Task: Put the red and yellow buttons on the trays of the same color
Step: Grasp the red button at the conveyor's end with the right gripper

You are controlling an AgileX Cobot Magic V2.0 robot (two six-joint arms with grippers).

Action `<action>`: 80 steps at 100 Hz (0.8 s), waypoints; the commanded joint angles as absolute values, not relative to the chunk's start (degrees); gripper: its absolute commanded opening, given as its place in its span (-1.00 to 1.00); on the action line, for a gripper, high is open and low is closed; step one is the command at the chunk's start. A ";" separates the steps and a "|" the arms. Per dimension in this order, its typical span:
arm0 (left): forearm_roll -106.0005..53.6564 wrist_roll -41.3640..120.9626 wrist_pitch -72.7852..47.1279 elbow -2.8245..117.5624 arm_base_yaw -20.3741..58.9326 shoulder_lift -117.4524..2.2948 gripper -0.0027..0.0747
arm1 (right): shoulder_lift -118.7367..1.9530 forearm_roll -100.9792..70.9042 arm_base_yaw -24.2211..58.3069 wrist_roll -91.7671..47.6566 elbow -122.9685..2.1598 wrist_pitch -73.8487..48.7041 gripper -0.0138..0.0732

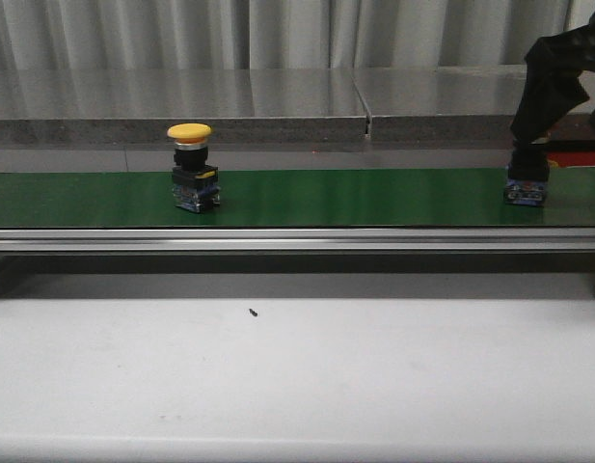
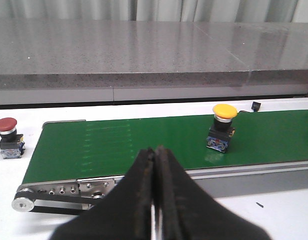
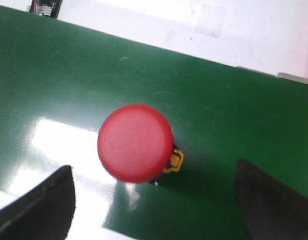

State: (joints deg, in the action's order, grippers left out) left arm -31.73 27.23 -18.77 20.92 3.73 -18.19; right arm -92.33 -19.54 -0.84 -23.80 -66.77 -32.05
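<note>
Nothing looks sorted yet: a red tray shows only in part, at the far right behind the belt in the front view, and both placements seem still to come. A yellow button (image 1: 190,132) stands upright on the green belt (image 1: 355,198), toward its left half, with nothing touching it. At the far right of the belt the right arm (image 1: 551,82) reaches down over a second button's base (image 1: 526,192), hiding its cap in the front view. The right wrist view shows that cap to be the red button (image 3: 135,142), seen from straight above, sitting on the belt between the two fingers of the right claw (image 3: 154,200); the fingers stand wide apart on either side and neither touches it, so the claw is spread and holds nothing. My guess is that a grasp of this red one is the step in hand. The left claw (image 2: 154,165) has its fingers pressed together with nothing between them, and it hangs near the belt's edge, well apart from the yellow one. The left wrist view also shows another red button (image 2: 7,130) standing on the white tabletop (image 2: 288,210) just beyond the belt's end, not on a tray as far as I can tell.
</note>
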 commanded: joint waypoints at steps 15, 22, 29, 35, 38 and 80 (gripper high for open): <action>-33.11 27.40 -14.76 22.43 4.26 -18.66 -0.98 | -97.17 -20.58 -0.96 -24.69 -73.54 -31.31 0.62; -33.11 27.40 -14.76 22.43 4.26 -18.66 -0.98 | -98.47 -20.58 -1.12 -24.63 -74.70 -33.00 0.26; -33.11 27.40 -14.76 22.43 4.26 -18.66 -0.98 | -98.88 -20.58 -1.47 -24.63 -75.72 -34.18 -0.15; -33.11 27.40 -14.76 22.43 4.26 -18.66 -0.98 | -98.72 -20.58 -1.84 -24.63 -76.61 -34.55 -0.37; -33.11 27.40 -14.76 22.43 4.26 -18.66 -0.98 | -98.58 -20.58 -2.10 -24.63 -77.26 -34.92 -0.40; -33.11 27.40 -14.76 22.43 4.26 -18.66 -0.98 | -105.04 -20.27 -14.72 -24.63 -97.62 -38.92 -0.40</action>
